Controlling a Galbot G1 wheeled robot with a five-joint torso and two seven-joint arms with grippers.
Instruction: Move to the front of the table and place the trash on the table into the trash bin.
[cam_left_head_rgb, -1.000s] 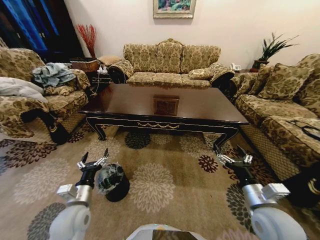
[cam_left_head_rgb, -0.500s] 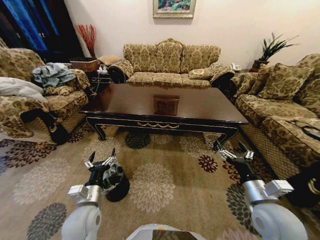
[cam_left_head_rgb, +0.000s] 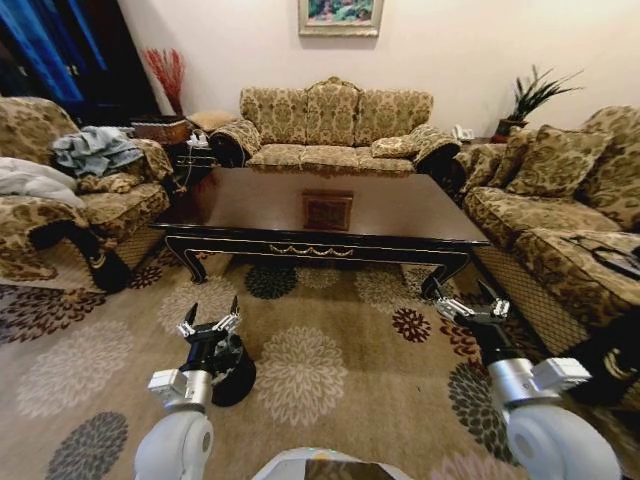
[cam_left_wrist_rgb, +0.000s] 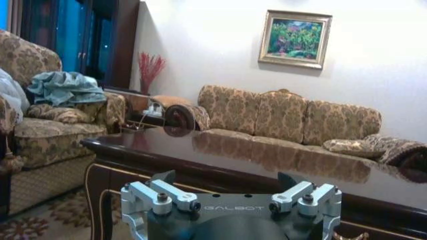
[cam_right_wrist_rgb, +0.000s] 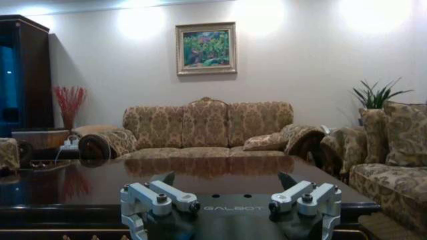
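Observation:
The dark glossy table (cam_left_head_rgb: 400, 215) stands ahead of me across the patterned carpet, and its top carries just a flat square inlay (cam_left_head_rgb: 328, 211). The trash is out of view. The black trash bin (cam_left_head_rgb: 240, 372) sits on the carpet at my lower left, partly hidden behind my left gripper (cam_left_head_rgb: 211, 312), which is open and empty just above it. My right gripper (cam_left_head_rgb: 468, 298) hangs open and empty over the carpet near the table's front right leg. The left gripper (cam_left_wrist_rgb: 227, 177) faces the table's (cam_left_wrist_rgb: 280, 165) near edge. The right gripper (cam_right_wrist_rgb: 227, 177) looks across the table's top (cam_right_wrist_rgb: 200, 180).
A patterned sofa (cam_left_head_rgb: 335, 125) stands behind the table. On the left is an armchair (cam_left_head_rgb: 80, 200) with cloths on it, and a long sofa (cam_left_head_rgb: 560, 220) runs along the right. A side table (cam_left_head_rgb: 185, 150) and a plant (cam_left_head_rgb: 530, 100) fill the far corners.
My left gripper has swung toward the middle and now covers more of the trash bin. The whole view has shifted a little, so the camera moved. Both grippers stay open.

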